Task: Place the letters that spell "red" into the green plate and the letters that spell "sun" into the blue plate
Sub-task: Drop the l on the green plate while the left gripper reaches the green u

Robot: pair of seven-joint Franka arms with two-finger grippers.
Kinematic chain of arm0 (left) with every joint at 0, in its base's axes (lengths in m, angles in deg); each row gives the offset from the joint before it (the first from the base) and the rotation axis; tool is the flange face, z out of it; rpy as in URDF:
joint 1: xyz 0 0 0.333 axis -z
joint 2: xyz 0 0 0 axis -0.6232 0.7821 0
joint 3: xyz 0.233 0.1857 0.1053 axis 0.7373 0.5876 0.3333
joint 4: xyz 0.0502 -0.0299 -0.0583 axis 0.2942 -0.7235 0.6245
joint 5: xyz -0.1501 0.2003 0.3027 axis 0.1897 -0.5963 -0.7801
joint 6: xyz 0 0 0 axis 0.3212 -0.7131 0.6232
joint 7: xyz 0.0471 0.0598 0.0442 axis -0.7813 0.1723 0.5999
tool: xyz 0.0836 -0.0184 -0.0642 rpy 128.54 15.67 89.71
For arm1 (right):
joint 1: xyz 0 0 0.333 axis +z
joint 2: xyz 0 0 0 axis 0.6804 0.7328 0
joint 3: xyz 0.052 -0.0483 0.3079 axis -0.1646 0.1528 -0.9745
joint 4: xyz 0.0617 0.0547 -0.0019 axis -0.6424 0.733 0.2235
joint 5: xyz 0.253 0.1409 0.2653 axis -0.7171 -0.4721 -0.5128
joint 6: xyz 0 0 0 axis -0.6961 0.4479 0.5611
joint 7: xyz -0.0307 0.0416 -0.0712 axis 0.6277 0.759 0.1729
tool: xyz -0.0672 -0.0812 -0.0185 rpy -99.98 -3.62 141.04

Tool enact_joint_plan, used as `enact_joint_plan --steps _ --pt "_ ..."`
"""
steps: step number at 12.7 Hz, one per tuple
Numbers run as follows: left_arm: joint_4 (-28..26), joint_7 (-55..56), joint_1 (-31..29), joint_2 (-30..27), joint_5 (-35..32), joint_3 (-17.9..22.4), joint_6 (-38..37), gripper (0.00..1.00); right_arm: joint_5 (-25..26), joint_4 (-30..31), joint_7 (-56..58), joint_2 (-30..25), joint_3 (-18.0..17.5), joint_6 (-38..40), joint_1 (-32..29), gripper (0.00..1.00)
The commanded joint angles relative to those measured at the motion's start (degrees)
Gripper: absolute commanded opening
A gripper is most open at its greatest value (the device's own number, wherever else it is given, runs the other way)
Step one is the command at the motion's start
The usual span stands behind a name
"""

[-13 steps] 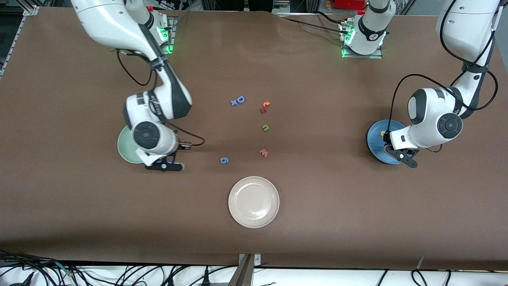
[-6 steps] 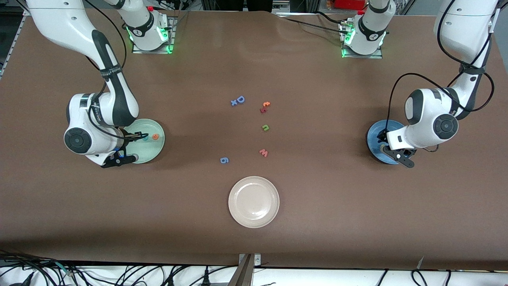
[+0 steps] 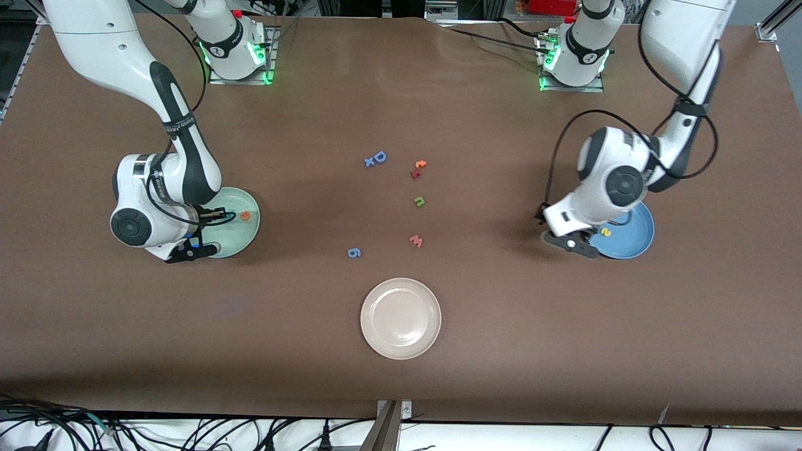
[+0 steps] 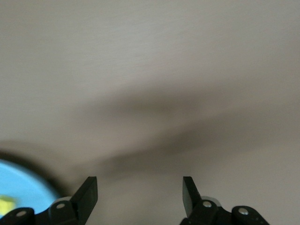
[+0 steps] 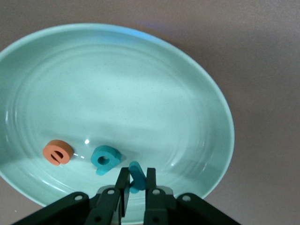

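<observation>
- Front view: high camera facing both robot bases across the table (image 3: 401, 388); it looks steeply down and takes in the whole tabletop from well off.
- Right wrist view: mounted on the right arm, looking down past its own fingers, close over the green plate (image 5: 206, 98); the plate nearly fills the picture. The front view shares this plate (image 3: 247, 235), at the right arm's end.
- Left wrist view: mounted on the left arm, close over bare tabletop, catching only an edge of the blue plate (image 4: 21, 185). The front view shares that plate (image 3: 633, 241), at the left arm's end.
</observation>
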Motion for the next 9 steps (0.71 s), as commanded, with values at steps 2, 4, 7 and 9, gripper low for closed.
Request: enact_joint_plan --steps 2,4,7,9 --pt "0.7 15.8 5.3 -0.9 0.9 -1.3 -1.5 0.82 -0.1 0.0 0.8 0.3 -0.4 -1.1 -1.0 0.2" --pt "1.5 27.3 9.4 -0.6 0.9 -2.0 -1.5 0.82 -0.1 -0.2 0.8 0.8 -0.4 -1.6 -1.5 1.0" --pt "6.8 45.1 13.6 2.5 0.9 -2.6 -1.5 0.82 -0.1 -1.0 0.7 0.3 -0.5 -0.8 -1.0 1.0" --pt "9.3 55.9 16.7 4.5 0.9 -2.5 -1.5 0.8 -0.1 -2.2 0.2 -1.1 -0.8 0.8 -0.7 1.0"
